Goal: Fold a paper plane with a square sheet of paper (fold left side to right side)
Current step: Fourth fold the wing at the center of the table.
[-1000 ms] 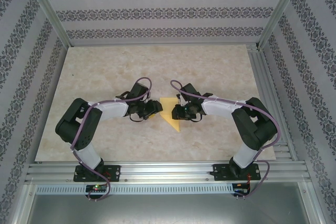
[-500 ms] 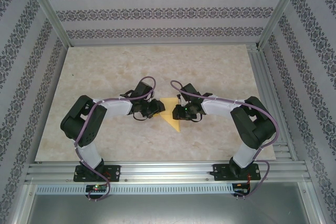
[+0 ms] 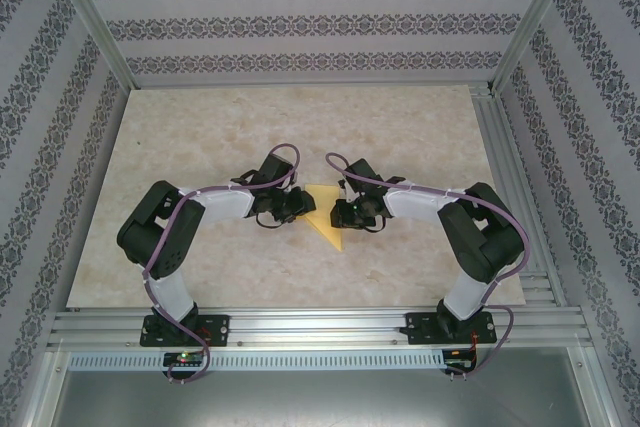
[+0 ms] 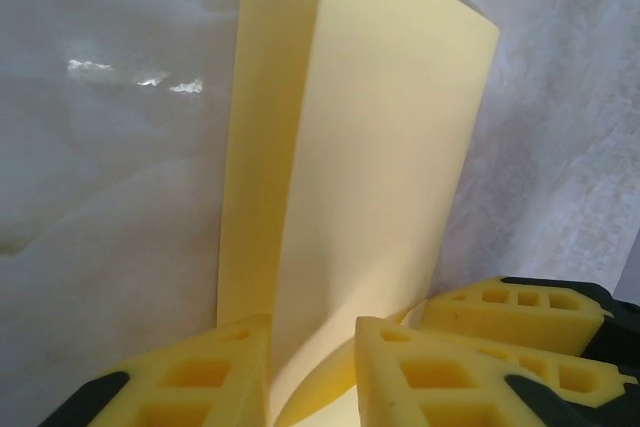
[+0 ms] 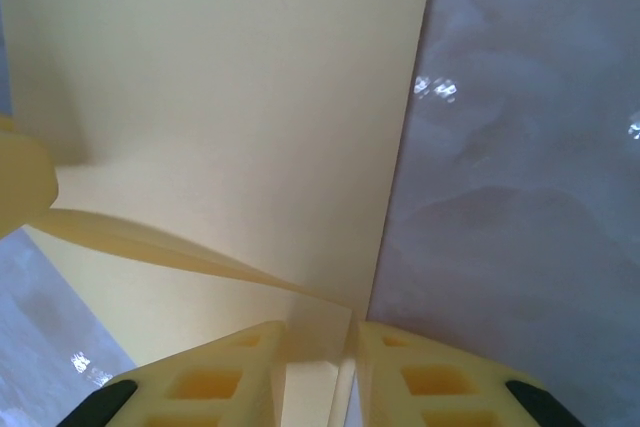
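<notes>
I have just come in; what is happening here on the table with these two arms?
The robot is folding the square sheet of paper on the table. The right gripper stands part open at the sheet's right edge. A raised flap stands between the jaws of the left gripper; whether they clamp it yet is unclear. The sheet is partly folded, not yet a plane.

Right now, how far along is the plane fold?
Done: the paper already has one slanted edge, so early folds look made. In hand: right claw stands part open at one edge; left claw straddles a raised flap. Still to do: lay that flap over and crease it; no dart shape yet.
</notes>
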